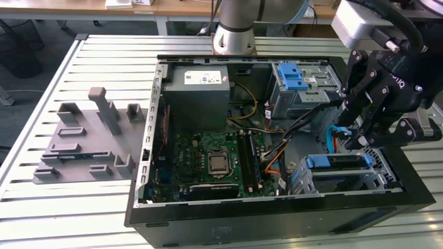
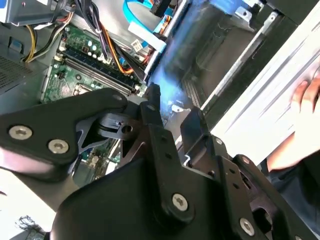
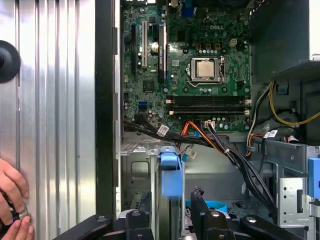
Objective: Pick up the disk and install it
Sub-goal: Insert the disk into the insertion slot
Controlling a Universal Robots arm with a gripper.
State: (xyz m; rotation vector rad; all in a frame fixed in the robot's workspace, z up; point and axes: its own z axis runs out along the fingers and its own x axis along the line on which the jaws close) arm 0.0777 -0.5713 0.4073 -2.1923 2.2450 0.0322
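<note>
a: exterior view first. where is the gripper [image 1: 358, 139]?

b: i see it above the drive cage, at the exterior view's right end of the case [image 1: 277, 220]. the disk [image 1: 335, 162] lies in the lower bay of this cage, just under the fingertips. the blue latch [image 1: 294, 78] on the upper cage is a different part and i leave it alone.

a: and the second wrist view?

b: one black finger [image 2: 150, 107] points toward the cage. the blue shape beyond it is blurred; i think it is the disk, but i cannot be sure. a person's hand [image 2: 306, 97] rests on the table beside the case.

a: does the first wrist view show the grip?

b: yes, best of all. the two fingers stand apart, with the blue end of the disk [image 3: 170, 172] between them. there is a small gap on each side, so i judge that the gripper [image 3: 171, 202] is open and has hold of nothing.

a: how to do this step well?

b: in my opinion the fingers must be centred on the blue frame, so both pads meet it together and the disk is not twisted in its rails. the cables [image 3: 225, 150] pass very near and could catch. also the hand [image 3: 12, 197] is close to the case, so i would go slowly.
</note>
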